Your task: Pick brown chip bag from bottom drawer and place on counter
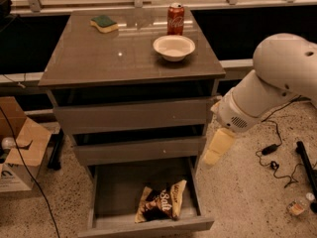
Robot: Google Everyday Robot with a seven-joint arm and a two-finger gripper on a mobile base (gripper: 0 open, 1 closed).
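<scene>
Beside open bottom drawer (117, 191) with brown chip bag (161, 202), hand (212, 157), grip unclear.

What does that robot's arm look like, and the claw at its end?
The arm is smooth white: a big rounded joint shell, then a thick tube narrowing to a wrist with a small patch of vent holes. No cables show on it. The claw is a pale cream, tapered piece, beside the end of the middle drawer.
</scene>
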